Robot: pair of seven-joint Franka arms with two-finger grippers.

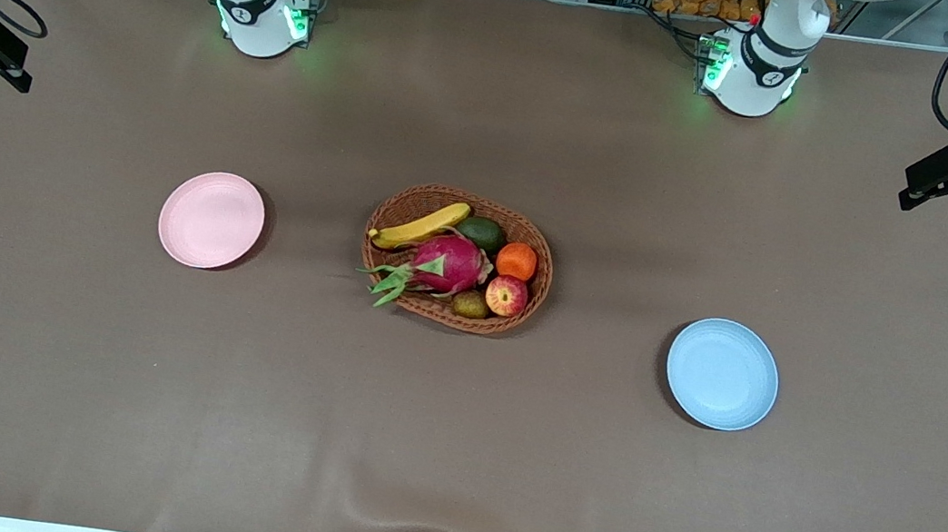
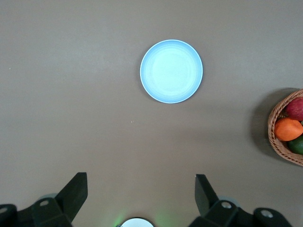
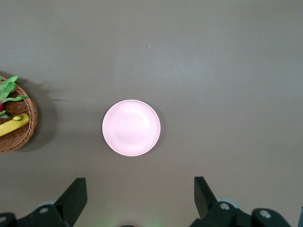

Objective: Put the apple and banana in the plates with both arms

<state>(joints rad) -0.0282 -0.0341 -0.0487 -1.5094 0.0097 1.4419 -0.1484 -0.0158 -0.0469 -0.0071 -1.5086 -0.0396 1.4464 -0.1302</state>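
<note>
seeing two plates, pink point(image 1: 211, 219) and blue point(image 1: 722, 374), one apple point(image 1: 507, 296), one banana point(image 1: 422, 224); both jaws wide.

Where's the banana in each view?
Front view: banana lies in the woven basket at mid-table, along the rim nearest the robot bases, beside the dragon fruit.
Left wrist view: not in it; only the basket's apple end shows.
Right wrist view: one yellow end shows in the basket at the picture's edge.
Shared landmark: the basket.
</note>
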